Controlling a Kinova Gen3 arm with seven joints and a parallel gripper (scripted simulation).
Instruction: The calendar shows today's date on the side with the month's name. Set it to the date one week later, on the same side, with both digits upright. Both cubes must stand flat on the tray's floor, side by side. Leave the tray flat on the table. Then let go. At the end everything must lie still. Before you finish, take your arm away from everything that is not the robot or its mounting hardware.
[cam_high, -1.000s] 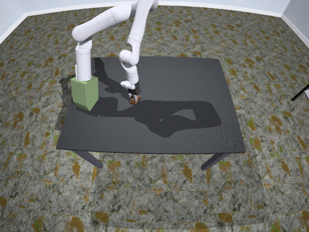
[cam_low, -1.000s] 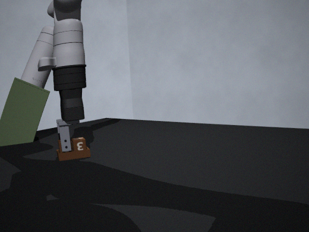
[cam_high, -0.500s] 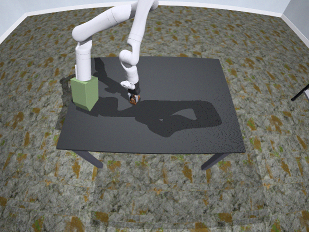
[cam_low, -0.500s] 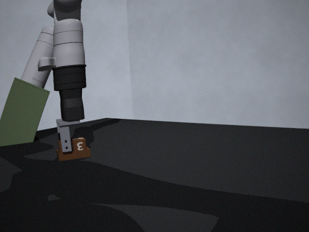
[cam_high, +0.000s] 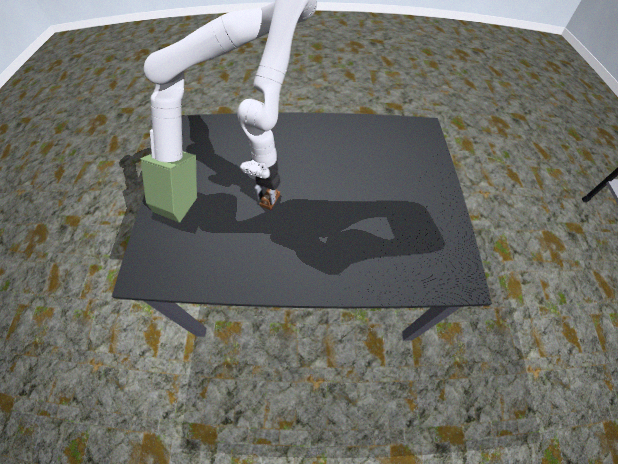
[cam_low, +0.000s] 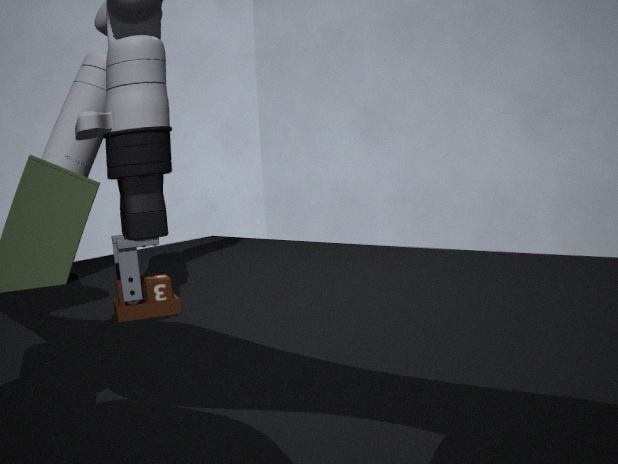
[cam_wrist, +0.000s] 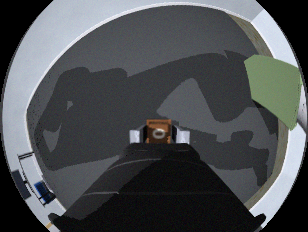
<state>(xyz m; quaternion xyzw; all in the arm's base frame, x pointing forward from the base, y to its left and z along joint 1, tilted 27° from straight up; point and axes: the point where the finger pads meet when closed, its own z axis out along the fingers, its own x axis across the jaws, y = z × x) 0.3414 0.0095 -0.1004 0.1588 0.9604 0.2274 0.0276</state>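
The small orange-brown tray (cam_high: 270, 205) (cam_low: 149, 311) stands on the table. A brown cube (cam_low: 159, 290) stands in its right part in the exterior view, with a white figure like an upside-down 3 on the side facing that camera. Another cube is mostly hidden behind the near finger, in the tray's left part. My gripper (cam_high: 266, 196) (cam_low: 131, 296) (cam_wrist: 159, 131) points down at the tray, with its fingers low on either side of a cube. In the wrist view a cube top (cam_wrist: 159, 134) shows a pale 0, with dark gaps to both fingers. The gripper is open. The month's name is not readable.
The green base block (cam_high: 170, 192) (cam_low: 47, 230) (cam_wrist: 275, 85) of the arm stands at the table's left edge in the top view. The arm's shadow falls across the dark table (cam_high: 350, 165) and over the tray's surroundings.
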